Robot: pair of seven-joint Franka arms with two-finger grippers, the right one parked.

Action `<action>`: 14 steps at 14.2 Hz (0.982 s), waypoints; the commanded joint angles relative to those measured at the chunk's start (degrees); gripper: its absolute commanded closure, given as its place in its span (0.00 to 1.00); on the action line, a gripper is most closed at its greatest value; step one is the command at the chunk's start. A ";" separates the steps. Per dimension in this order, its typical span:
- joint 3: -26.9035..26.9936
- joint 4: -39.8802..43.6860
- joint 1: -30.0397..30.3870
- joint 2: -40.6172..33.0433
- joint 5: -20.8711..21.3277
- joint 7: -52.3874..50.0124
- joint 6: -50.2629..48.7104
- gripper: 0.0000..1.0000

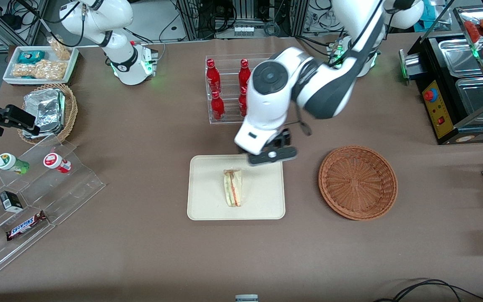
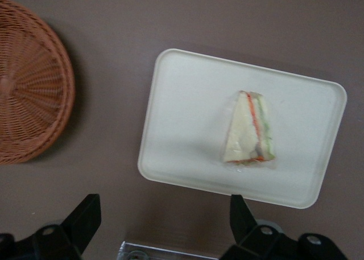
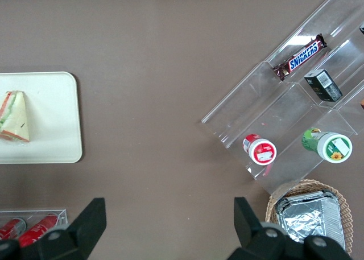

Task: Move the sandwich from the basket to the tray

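The sandwich, a clear-wrapped wedge with red, orange and green layers, lies flat near the middle of the cream tray. The shallow reddish-brown basket sits beside the tray, toward the working arm's end, with nothing in it. My left gripper hovers over the tray's edge farthest from the front camera, above and apart from the sandwich. It is open, and nothing is held between its black fingers.
A clear rack of red bottles stands just past the tray, close under the arm. Toward the parked arm's end are an acrylic stepped stand with snacks, a tan basket of foil packs and a white snack tray. A black appliance stands at the working arm's end.
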 commanded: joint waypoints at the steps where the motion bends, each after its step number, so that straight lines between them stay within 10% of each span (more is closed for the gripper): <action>1: 0.00 -3.69 4.73 -5.14 0.56 0.29 -5.45 0.00; 14: 0.00 -24.87 28.64 -25.88 0.56 30.96 -10.39 0.00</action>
